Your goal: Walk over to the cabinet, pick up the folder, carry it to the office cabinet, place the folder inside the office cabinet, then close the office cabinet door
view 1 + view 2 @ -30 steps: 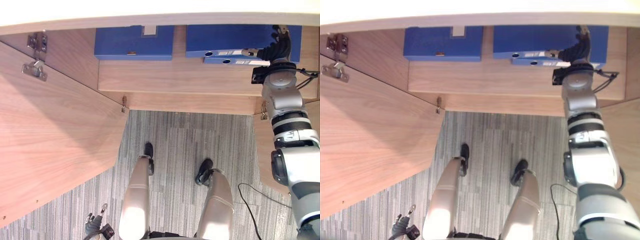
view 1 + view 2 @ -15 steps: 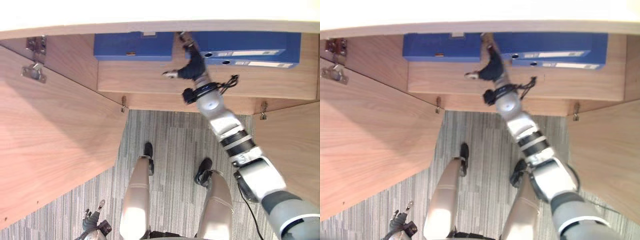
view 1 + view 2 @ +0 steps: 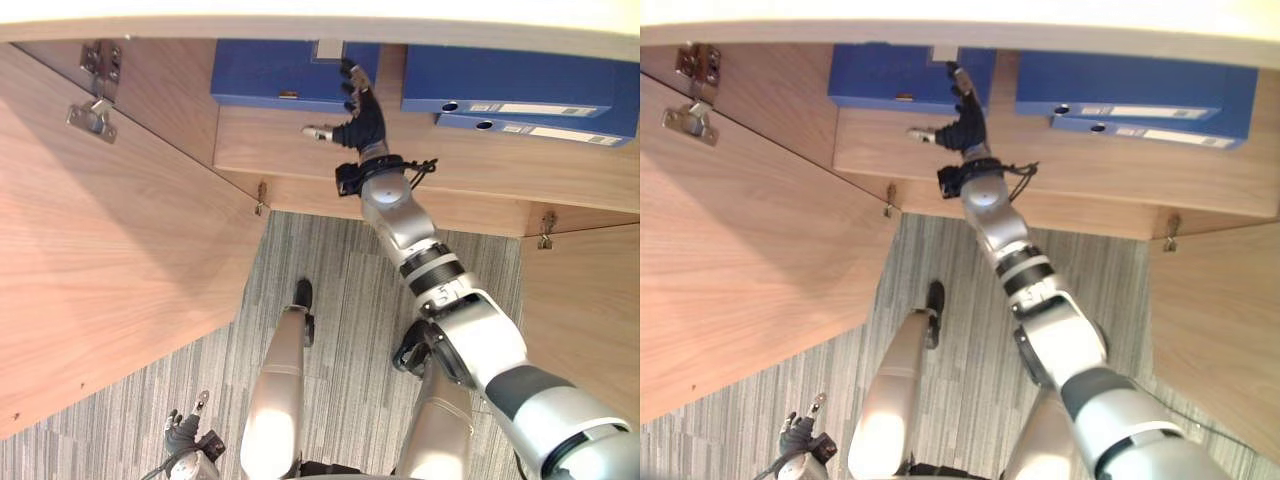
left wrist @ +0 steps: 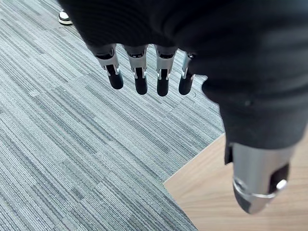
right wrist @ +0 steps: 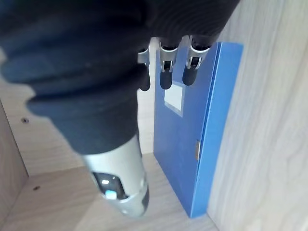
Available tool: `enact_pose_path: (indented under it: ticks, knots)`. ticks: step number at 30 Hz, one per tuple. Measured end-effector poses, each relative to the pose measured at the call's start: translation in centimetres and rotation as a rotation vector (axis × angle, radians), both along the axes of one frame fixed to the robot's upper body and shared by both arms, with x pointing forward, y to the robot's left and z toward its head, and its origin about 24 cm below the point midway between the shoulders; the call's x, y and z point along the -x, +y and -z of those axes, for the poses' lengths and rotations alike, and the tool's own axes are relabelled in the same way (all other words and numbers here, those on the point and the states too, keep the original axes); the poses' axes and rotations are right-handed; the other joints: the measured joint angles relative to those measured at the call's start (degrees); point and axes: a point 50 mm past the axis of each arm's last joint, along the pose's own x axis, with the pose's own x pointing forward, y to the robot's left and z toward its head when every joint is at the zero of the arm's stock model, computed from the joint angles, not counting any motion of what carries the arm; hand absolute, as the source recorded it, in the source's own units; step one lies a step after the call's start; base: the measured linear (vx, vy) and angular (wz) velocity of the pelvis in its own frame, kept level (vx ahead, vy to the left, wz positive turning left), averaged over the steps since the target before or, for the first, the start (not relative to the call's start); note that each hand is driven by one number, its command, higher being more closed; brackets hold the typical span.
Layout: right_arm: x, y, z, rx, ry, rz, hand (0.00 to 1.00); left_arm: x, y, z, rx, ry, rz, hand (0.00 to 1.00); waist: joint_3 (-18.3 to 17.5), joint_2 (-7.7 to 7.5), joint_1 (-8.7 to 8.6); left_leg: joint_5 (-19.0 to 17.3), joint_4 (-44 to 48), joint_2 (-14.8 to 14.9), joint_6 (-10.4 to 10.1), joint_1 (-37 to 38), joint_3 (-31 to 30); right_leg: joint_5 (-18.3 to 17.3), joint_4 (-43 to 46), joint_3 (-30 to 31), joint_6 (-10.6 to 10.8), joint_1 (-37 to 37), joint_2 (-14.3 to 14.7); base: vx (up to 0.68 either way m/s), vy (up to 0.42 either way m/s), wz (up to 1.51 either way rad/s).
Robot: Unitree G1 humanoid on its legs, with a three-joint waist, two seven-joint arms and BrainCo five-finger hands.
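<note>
Eye views: right hand has swung off the folder, which lies at shelf right, across to the left-side folder; fingers spread, holding nothing
Left wrist: left hand straight-fingered over carpet
Right wrist: fingertips just beside the left-side folder's face

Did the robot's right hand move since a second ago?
Yes. The right hand went away from the stacked blue folders, over to the single blue folder further left.
</note>
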Motion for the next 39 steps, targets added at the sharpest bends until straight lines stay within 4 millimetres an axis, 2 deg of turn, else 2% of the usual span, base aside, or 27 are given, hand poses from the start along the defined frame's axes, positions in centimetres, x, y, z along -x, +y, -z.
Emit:
enact_pose_path:
  ticks: [8, 13, 19, 27, 39]
  knots:
    - [-1.0, -3.5, -0.1, -0.068, 0.049, 0.086, 0.00, 0.0, -0.5, 0.1, 0.017, 0.003, -0.001, 0.00, 0.01, 0.06, -0.19, 0.28, 0.72, -0.37, 0.15, -0.75, 0.01, -0.23, 1.49, 0.51, -0.05, -1.15, -0.46, -0.03, 0.019, 0.02]
    - [-1.4, -5.2, 0.1, -0.047, 0.070, 0.138, 0.00, 0.1, -1.0, 0.4, 0.039, 0.016, 0.001, 0.00, -0.01, 0.14, -0.61, 0.39, 0.72, -0.36, 0.14, -0.79, 0.28, -0.25, 1.89, 0.97, -0.09, -1.65, -0.50, 0.00, 0.005, -0.01]
    - [-1.7, -6.2, 0.8, -0.021, 0.112, 0.162, 0.00, 0.1, -1.1, 0.4, 0.041, 0.017, 0.005, 0.00, -0.02, 1.26, -0.60, 0.52, 0.69, -0.31, 0.05, -0.79, 0.29, -0.26, 2.08, 1.05, -0.12, -1.78, -0.45, 0.00, 0.017, 0.00]
    - [-1.9, -7.8, 0.7, -0.003, 0.118, 0.201, 0.00, 0.0, -1.4, 0.5, 0.045, 0.021, 0.026, 0.00, -0.10, 1.49, -0.39, 0.60, 0.56, -0.30, 0.04, -0.90, 0.43, -0.26, 2.11, 1.19, -0.13, -2.08, -0.45, 0.00, 0.018, 0.00]
    - [-1.6, -14.1, -1.3, 0.012, 0.085, 0.356, 0.00, 0.1, -1.9, 0.7, 0.057, 0.029, 0.053, 0.00, -0.21, 2.68, -0.31, 1.20, -0.23, -0.41, -0.05, -1.51, 0.41, -0.21, 2.14, 1.31, -0.20, -3.19, -0.49, 0.00, 0.003, 0.00]
